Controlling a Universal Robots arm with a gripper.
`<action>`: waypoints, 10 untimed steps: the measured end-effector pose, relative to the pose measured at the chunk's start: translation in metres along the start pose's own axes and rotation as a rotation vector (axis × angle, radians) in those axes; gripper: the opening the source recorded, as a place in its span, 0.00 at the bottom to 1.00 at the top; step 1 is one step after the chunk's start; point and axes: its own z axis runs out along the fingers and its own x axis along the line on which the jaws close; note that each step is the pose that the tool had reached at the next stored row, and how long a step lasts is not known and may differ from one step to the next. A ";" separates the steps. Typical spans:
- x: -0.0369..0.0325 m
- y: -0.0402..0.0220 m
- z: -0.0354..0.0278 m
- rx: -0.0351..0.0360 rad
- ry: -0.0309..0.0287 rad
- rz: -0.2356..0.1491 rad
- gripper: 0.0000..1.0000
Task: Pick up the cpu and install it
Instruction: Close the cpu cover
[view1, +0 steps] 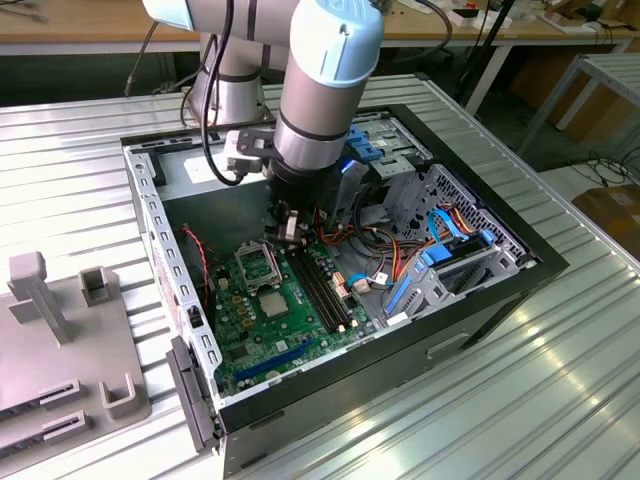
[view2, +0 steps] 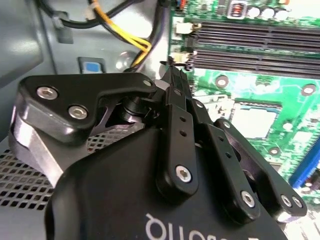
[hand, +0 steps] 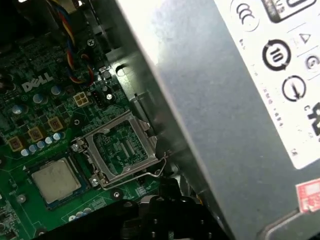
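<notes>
The cpu (view1: 272, 303), a small grey square chip, lies flat on the green motherboard (view1: 245, 330) inside the open computer case. It also appears as a dull metal square in both wrist views (hand: 55, 180) (view2: 255, 120). Beside it the hinged silver socket frame (view1: 255, 262) (hand: 120, 150) stands swung open over bare green board. My gripper (view1: 288, 232) (view2: 172, 67) hangs inside the case, above the far end of the memory slots and just past the socket frame. Its black fingers are shut together with nothing visible between them. It is apart from the cpu.
Long black memory slots (view1: 322, 290) run beside the cpu. A grey metal power supply box (hand: 225, 100) sits close beside the socket. Loose cables and blue drive brackets (view1: 440, 265) fill the case toward the exterior view's right. Grey fixtures (view1: 60, 330) stand on the ribbed table at the exterior view's left.
</notes>
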 end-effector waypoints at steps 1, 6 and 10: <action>0.0007 -0.0004 0.0003 -0.0033 -0.0067 0.000 0.11; 0.0027 -0.0014 0.0025 -0.0067 -0.0131 0.000 0.11; 0.0048 -0.0023 0.0038 -0.0217 -0.0431 0.000 0.11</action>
